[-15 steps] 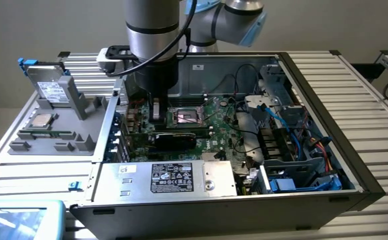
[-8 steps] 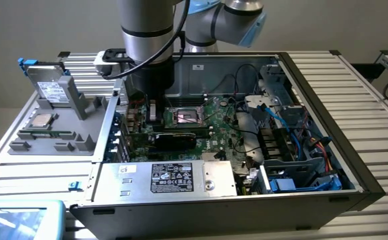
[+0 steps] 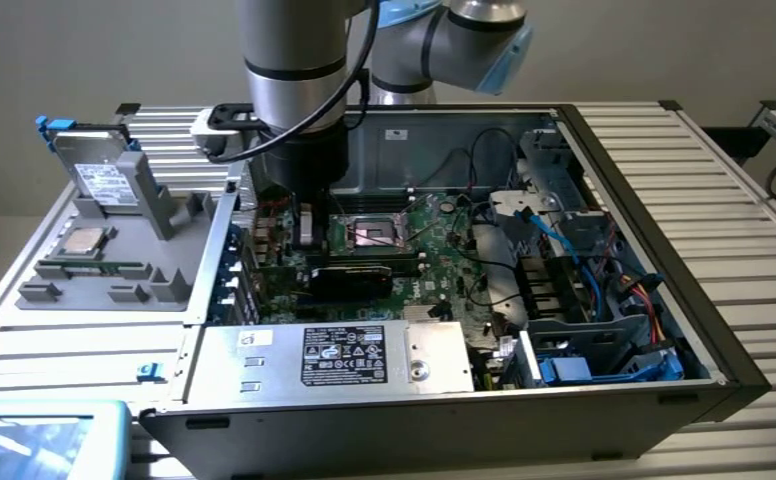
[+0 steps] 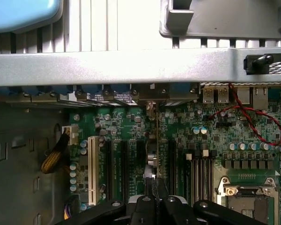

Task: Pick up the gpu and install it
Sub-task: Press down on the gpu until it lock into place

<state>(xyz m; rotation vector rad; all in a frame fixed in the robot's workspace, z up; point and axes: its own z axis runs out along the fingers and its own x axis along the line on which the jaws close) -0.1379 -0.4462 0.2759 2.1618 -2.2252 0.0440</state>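
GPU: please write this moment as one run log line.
hand: shut on GPU | GPU: edge-on, upright above motherboard slots | place: inside computer case

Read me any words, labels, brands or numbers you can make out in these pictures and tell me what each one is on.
None can be read as it stands.
Black label on the power supply: white print and marks, too small to read.
White label on the grey drive box: print blurred.
Motherboard: no markings legible.
Blue-framed screen: shows nothing readable.
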